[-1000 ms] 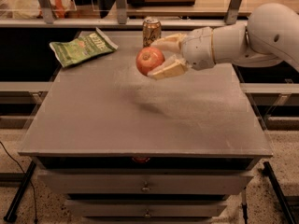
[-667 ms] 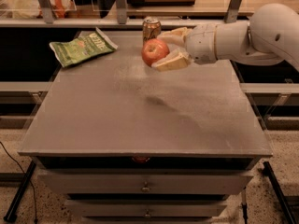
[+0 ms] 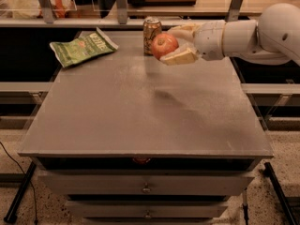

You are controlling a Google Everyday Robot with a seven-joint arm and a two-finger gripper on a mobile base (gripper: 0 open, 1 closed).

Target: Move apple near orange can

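The red-orange apple is held in my gripper, whose pale fingers close around it from the right. The apple hangs above the table's far part, right beside the orange can and overlapping its right edge in this view. The can stands upright near the far edge of the grey table. My white arm reaches in from the right.
A green chip bag lies flat at the far left of the table. Behind the table runs a shelf with upright posts. Drawers are under the table's front edge.
My gripper has carried the apple farther back and slightly right, from over the table's middle-back to right beside the can. The can and bag have not moved.
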